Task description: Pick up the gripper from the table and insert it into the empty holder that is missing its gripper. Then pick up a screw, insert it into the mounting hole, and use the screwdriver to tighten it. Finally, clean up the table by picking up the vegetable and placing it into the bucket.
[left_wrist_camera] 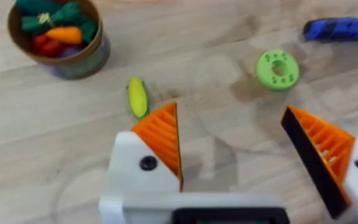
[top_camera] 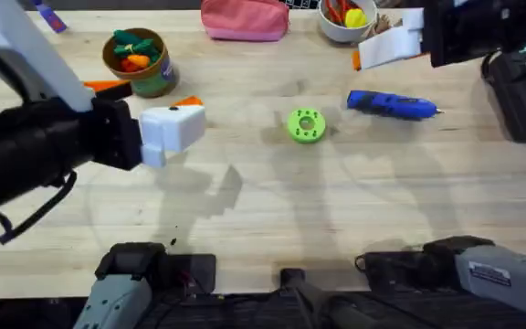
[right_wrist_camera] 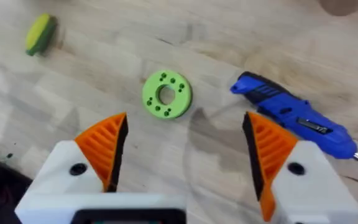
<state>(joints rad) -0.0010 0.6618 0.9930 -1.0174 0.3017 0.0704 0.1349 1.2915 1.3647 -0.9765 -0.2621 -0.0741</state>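
Wood, plastic, tin and plush under your cameras.

You have a table (top_camera: 336, 201) of pale matt wood with visible plank grain. Your screwdriver (top_camera: 391, 105) looks like smooth blue plastic with a slight sheen, tipped by a thin metal bit. The green disc (top_camera: 306, 125) reads as matt plastic. The vegetable (left_wrist_camera: 137, 97) has a smooth, faintly glossy yellow-and-green skin. The bucket (top_camera: 153, 78) looks like painted tin, holding soft plush toys (top_camera: 131, 50). On the left gripper (left_wrist_camera: 232, 155) and right gripper (right_wrist_camera: 185, 158) you see smooth white plastic bodies and orange ribbed pads. The pink pouch (top_camera: 245, 18) looks like cloth, and the white bowl (top_camera: 336, 33) is smooth.
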